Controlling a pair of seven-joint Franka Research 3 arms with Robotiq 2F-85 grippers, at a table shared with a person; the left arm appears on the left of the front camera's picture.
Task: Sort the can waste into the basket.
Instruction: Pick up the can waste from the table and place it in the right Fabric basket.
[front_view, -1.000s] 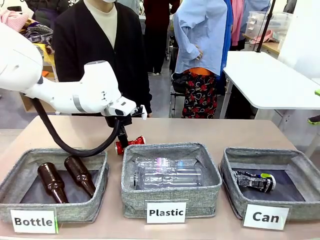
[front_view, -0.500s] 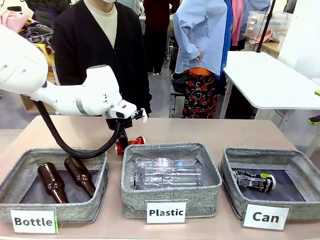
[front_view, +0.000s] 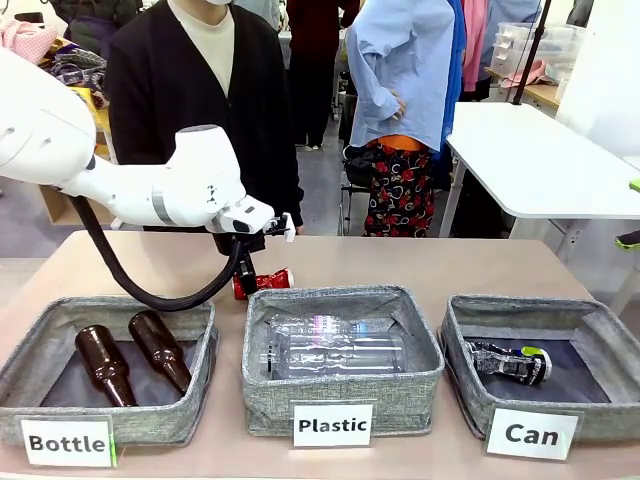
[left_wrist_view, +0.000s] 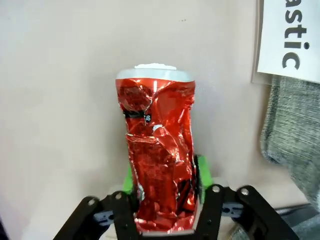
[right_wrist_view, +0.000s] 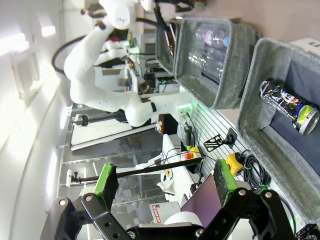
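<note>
A crushed shiny red can (front_view: 270, 281) sits just behind the middle basket, at the table's centre left. My left gripper (front_view: 247, 284) points down onto it. In the left wrist view the red can (left_wrist_view: 160, 165) stands between the two fingers, and the green pads (left_wrist_view: 203, 171) press both its sides. A black-and-silver can (front_view: 508, 362) with a green end lies inside the grey "Can" basket (front_view: 540, 305) at the right. In the right wrist view, my right gripper (right_wrist_view: 165, 182) stands open and holds nothing, well away from the Can basket (right_wrist_view: 260, 100) and the black-and-silver can (right_wrist_view: 290, 107) in it.
A grey "Bottle" basket (front_view: 30, 350) at the left holds two brown glass bottles (front_view: 158, 348). The "Plastic" basket (front_view: 340, 298) in the middle holds clear plastic bottles. A person in a dark cardigan (front_view: 200, 90) stands at the far edge. A white table (front_view: 540, 160) stands at back right.
My left gripper's fingers have closed in on the red can, which has shifted slightly up and to the right. The right gripper has stayed open.
</note>
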